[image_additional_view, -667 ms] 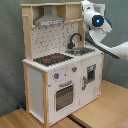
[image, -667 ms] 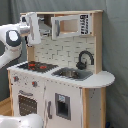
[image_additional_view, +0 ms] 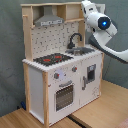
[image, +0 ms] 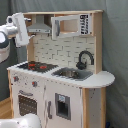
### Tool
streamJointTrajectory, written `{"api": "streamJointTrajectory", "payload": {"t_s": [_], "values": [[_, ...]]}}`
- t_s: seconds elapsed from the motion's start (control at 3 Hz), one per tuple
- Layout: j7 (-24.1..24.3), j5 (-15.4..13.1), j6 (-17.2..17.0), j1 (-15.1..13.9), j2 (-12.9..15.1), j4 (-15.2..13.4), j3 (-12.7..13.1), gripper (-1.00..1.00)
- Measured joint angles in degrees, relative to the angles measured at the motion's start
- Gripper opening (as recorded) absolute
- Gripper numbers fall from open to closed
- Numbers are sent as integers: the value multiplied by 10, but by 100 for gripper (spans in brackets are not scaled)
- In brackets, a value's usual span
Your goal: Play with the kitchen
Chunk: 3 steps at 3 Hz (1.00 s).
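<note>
The arm (image_additional_view: 100,22) hangs high beside the kitchen (image: 60,75); its fingers are open. Risk: descending carelessly may strike the faucet (image_additional_view: 75,40).

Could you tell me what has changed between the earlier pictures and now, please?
Only the arm has visibly moved, a little to the side. The arm is raised beside the upper shelf of the kitchen and touches nothing. The faucet, the stovetop and the oven door are as they were; the oven door is shut.
</note>
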Motion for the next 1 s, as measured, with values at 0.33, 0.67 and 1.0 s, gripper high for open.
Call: {"api": "streamJointTrajectory", "payload": {"t_s": [0.33,0.67,1.0], "values": [[-19,-1,-33,39,-34,-10,-7,100],[-50,-24,-35,75,-53,-18,7,100],[-50,-67,-6,100,-54,-15,37,100]]}}
